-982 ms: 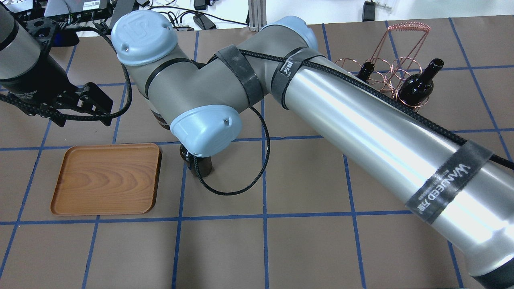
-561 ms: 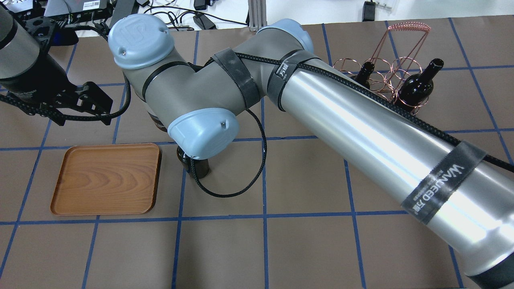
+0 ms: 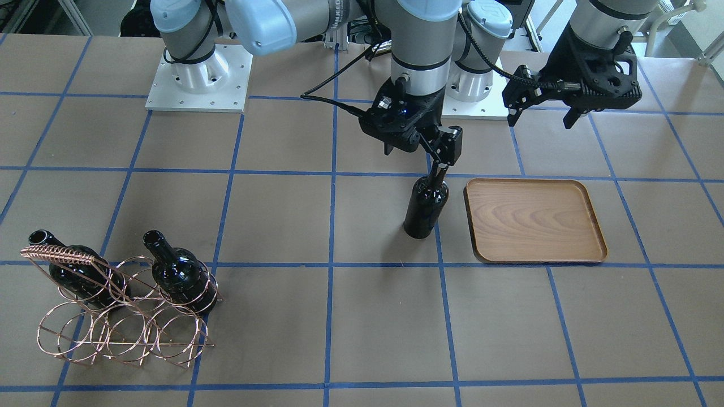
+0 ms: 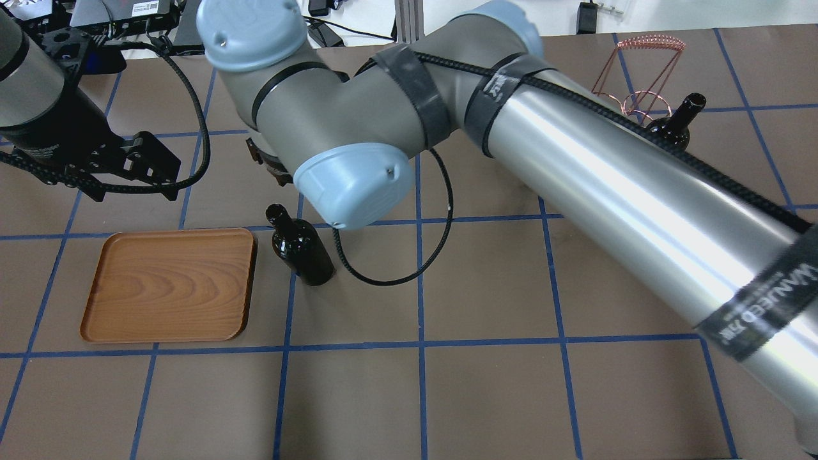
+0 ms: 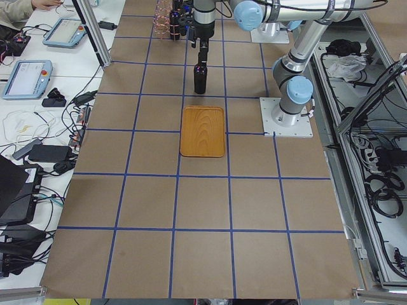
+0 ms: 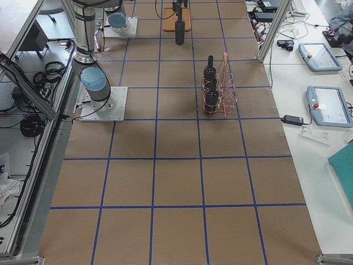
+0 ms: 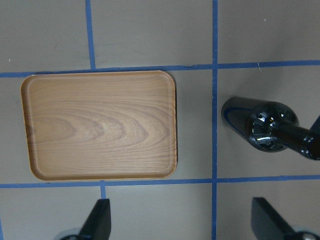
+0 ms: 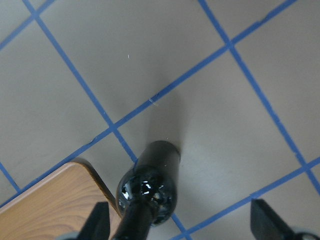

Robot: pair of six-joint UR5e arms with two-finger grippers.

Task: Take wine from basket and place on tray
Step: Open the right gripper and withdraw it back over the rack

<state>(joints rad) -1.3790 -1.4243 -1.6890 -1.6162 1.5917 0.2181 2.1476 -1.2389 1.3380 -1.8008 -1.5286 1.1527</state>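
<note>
One wine bottle (image 3: pixel 425 206) stands upright on the table just beside the wooden tray (image 3: pixel 534 220), not on it. It also shows in the overhead view (image 4: pixel 301 246) and the right wrist view (image 8: pixel 150 185). My right gripper (image 3: pixel 418 152) hangs over the bottle's neck, jaws wide open, the neck close to one finger (image 8: pixel 100 220). My left gripper (image 3: pixel 540 116) hovers open and empty behind the tray (image 7: pixel 100 125). The copper wire basket (image 3: pixel 119 322) holds two more bottles (image 3: pixel 181 277).
The basket stands at the table's far right in the overhead view, its handle (image 4: pixel 645 43) upright, partly hidden by my right arm (image 4: pixel 607 166). A black cable loop (image 4: pixel 396 275) hangs from the right wrist near the bottle.
My right arm has risen and drawn back from the bottle, whose neck and shoulder now show uncovered. The bottle stays in place beside the tray. The left arm has not moved.
</note>
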